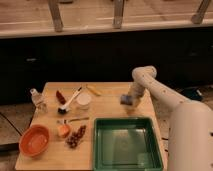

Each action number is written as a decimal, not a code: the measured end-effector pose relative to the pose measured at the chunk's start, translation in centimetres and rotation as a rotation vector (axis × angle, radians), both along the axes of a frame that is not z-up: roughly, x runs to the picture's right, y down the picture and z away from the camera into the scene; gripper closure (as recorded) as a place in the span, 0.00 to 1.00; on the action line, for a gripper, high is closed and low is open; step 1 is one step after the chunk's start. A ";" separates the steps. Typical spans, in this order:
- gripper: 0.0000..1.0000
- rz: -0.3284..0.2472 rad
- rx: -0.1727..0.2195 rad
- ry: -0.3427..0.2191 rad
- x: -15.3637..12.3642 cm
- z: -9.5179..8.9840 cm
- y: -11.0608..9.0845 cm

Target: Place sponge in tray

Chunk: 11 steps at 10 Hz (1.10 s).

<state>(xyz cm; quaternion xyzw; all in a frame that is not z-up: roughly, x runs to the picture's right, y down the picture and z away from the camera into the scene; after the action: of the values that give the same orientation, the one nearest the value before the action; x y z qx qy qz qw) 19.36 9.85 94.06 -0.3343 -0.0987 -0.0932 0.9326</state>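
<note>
The blue-grey sponge (127, 100) is at the right side of the wooden table, just behind the tray's far edge. My gripper (132, 95) is right on top of the sponge, at the end of the white arm that reaches in from the right. I cannot tell whether the sponge rests on the table or is lifted. The dark-green tray (101, 150) lies at the front right of the table, with nothing in it.
A white-handled dish brush (70, 101), a white cup (83, 101), a yellow item (93, 90) and a bottle (37, 99) stand at the back left. An orange bowl (34, 140) and small food items (75, 137) are at the front left.
</note>
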 end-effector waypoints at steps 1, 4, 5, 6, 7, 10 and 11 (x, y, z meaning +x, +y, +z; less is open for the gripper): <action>0.50 -0.001 0.000 -0.001 -0.1 0.0 -0.1; 0.59 -0.001 -0.001 -0.003 -0.2 -0.1 -0.1; 0.64 -0.001 -0.001 -0.003 -0.2 -0.2 -0.1; 0.65 -0.001 -0.001 -0.003 -0.2 -0.2 -0.1; 0.71 -0.001 -0.001 -0.003 -0.2 -0.2 -0.1; 0.90 0.000 -0.001 -0.002 -0.1 -0.2 -0.2; 0.90 0.001 -0.002 -0.002 0.0 -0.3 -0.1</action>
<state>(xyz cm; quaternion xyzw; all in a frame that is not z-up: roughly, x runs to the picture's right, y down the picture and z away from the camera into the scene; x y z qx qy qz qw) 19.33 9.72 93.78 -0.3353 -0.0997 -0.0932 0.9322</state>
